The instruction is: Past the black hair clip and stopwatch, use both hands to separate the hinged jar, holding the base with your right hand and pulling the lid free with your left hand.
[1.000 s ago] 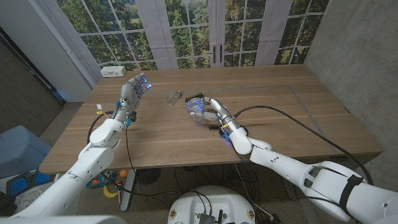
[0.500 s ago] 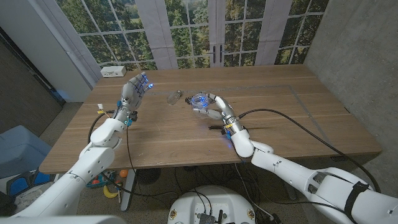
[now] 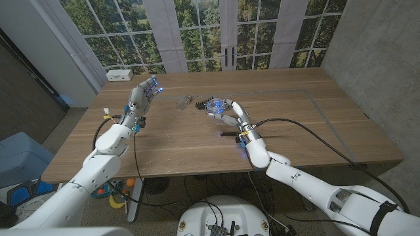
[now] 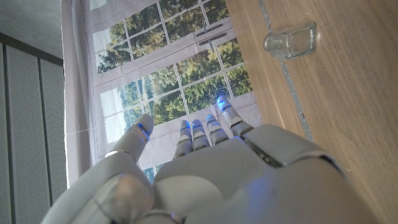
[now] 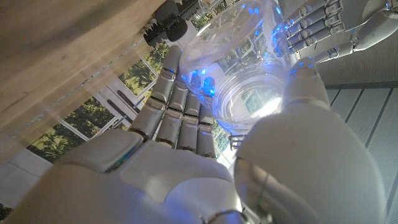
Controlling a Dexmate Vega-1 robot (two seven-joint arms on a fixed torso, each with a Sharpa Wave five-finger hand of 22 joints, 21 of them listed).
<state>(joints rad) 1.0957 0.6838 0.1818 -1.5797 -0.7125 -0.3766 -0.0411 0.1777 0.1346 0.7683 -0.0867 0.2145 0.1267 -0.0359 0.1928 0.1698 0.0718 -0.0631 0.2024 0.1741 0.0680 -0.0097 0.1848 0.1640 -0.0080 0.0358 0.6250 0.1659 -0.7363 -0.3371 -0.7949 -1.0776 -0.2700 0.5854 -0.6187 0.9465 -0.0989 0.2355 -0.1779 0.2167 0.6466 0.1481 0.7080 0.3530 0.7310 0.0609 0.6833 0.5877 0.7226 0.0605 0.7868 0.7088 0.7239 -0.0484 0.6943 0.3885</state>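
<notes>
The wooden table [image 3: 197, 144] ran wide under the tall windows, with both white arms reaching in over its near edge. The right robot hand [image 3: 225, 111] sat out past the table's middle, fingers curled around the clear jar base [image 3: 212, 105], which glowed blue from the fingertip lights; in the right wrist view the glass [image 5: 245, 93] lay cupped between thumb and fingers, its open mouth facing the camera. The left robot hand [image 3: 143, 96] was raised over the table's left part, well apart from the other, fingers straight and close together, grasping nothing. Between the two hands, nearer the right one, the small clear glass bottle [image 3: 184, 101] lay on its side on the wood; the left wrist view showed it [image 4: 289, 41] alone on the boards. A black hair clip [image 3: 202, 103] lay just beside the held jar, on the side toward the bottle. A small white box [image 3: 118, 75] sat at the far left corner.
</notes>
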